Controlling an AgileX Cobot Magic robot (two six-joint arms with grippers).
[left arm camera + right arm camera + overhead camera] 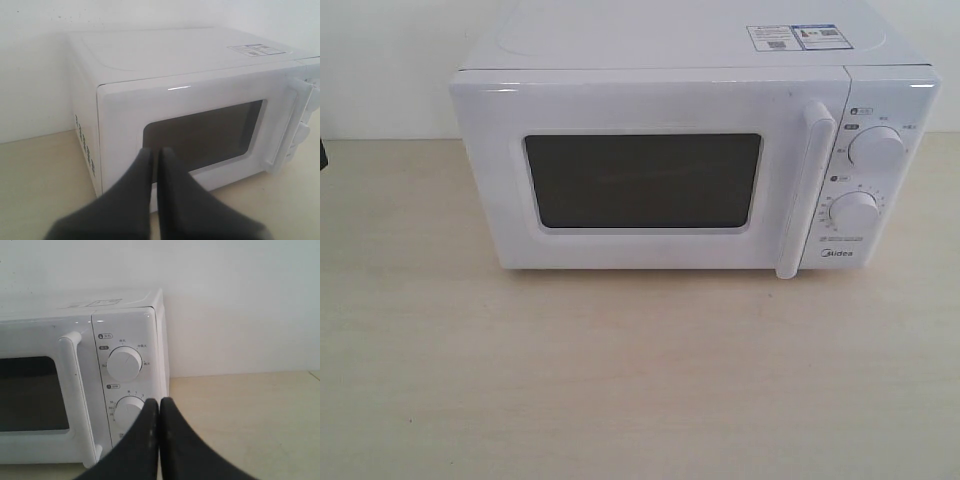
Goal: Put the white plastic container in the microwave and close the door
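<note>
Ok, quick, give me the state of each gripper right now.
Left gripper: shut, fingers together, holding nothing.
Right gripper: shut, fingers together, holding nothing.

One microwave (650, 40), one door (640, 100), two knobs (877, 148), two stickers (793, 37)

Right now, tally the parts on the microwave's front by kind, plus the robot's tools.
Door: 1
Window: 1
Handle: 1
Knobs: 2
Tools: 2, both shut
Total: 7
</note>
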